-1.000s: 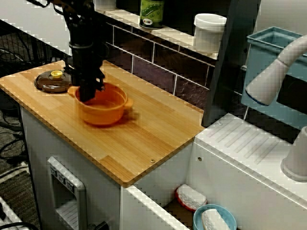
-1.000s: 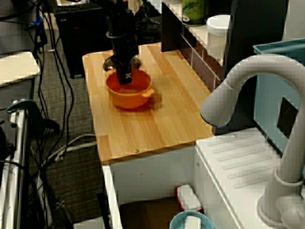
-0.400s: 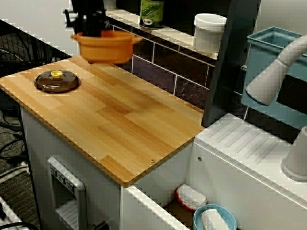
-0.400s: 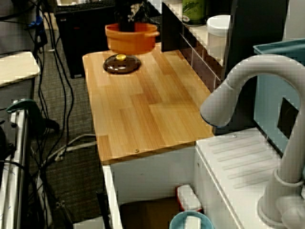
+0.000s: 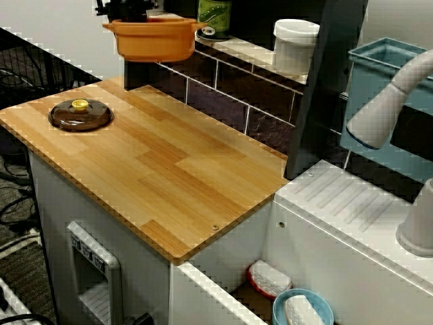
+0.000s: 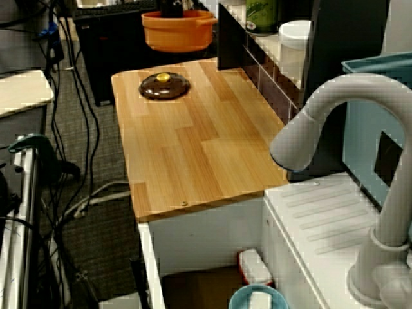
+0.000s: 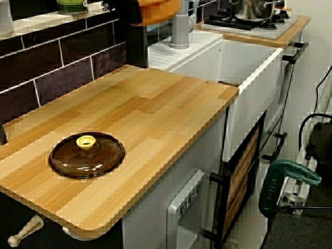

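Observation:
An orange pot (image 5: 152, 39) with two side handles hangs high above the back left of the wooden counter (image 5: 169, 176), near the tiled shelf. My gripper (image 5: 130, 9) is shut on its rim from above and is mostly cut off by the top edge. In the view along the counter the orange pot (image 6: 178, 30) floats beyond the far end under the gripper (image 6: 170, 7). From the lid end only the pot's underside (image 7: 155, 10) shows. A brown lid (image 5: 80, 115) with a yellow knob lies flat on the counter's left end, well below the pot.
A green jar (image 5: 214, 17) and a white container (image 5: 295, 44) stand on the tiled shelf behind the counter. A white tap (image 5: 389, 98) arches over the sink, where a blue bowl (image 5: 302, 310) and a red-rimmed dish (image 5: 269, 279) lie. A stove with a metal pot (image 7: 253, 9) is beyond.
The orange pot has gone from resting on the counter beside the lid to hanging high up at the back, carried up and away by my gripper. The lid has not moved.

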`<state>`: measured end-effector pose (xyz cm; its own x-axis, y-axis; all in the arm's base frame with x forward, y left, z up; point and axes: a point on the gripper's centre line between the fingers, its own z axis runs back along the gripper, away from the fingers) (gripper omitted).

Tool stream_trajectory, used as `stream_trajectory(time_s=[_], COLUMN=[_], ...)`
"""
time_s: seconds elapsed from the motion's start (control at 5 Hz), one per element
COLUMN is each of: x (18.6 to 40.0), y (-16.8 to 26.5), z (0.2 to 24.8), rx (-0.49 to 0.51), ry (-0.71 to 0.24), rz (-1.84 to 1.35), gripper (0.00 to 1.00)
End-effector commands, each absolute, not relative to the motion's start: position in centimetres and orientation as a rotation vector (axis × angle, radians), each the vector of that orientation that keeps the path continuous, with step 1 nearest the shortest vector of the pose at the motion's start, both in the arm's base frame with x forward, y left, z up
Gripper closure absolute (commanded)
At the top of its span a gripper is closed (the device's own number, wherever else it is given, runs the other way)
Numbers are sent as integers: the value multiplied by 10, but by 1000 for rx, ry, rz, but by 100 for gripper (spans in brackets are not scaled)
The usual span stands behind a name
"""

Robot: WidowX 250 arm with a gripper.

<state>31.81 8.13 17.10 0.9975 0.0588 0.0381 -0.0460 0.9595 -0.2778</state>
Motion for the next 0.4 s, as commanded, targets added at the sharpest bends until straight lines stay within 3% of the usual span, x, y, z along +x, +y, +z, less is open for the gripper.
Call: stream_trajectory(time_s=[0.0, 0.2], x=[310, 313], y=[71, 62], z=[215, 220], rx=[-163, -104], ry=[-225, -268], rz=[-37, -61], gripper=[100, 100])
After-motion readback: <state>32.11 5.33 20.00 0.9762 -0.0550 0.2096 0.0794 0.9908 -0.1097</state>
